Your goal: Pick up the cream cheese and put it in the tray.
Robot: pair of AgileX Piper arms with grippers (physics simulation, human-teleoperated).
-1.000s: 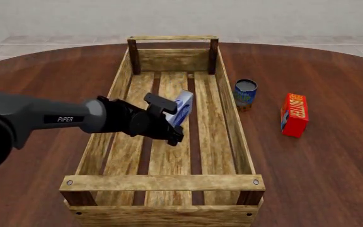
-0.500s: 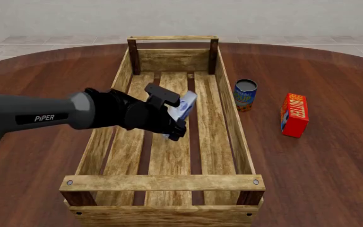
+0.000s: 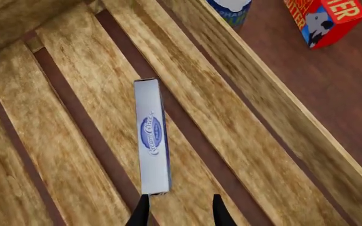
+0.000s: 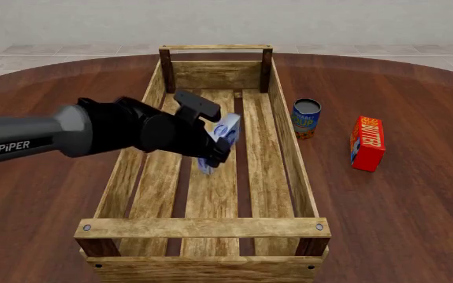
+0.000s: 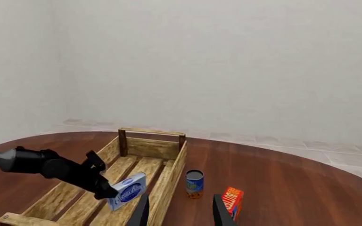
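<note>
**Cream cheese inside the tray**

My left gripper point(image 4: 213, 154) hangs over the tray point(image 4: 285, 144), fingers parted, gripping nothing. The cream cheese point(image 3: 151, 136) stands tilted on the middle slats. Outside the tray's right wall sit a blue can point(image 4: 306, 117) and a red butter box point(image 4: 367, 142). My right gripper point(image 5: 179, 212) is spread, empty.

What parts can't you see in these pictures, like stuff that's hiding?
- Front view: the left gripper covers much of the cream cheese, so whether the box touches the tray floor is unclear.
- Left wrist view: the can and butter box are cut off by the top edge.
- Right wrist view: the right gripper shows only its fingertips.
- Front view: the right arm is out of the picture.
</note>
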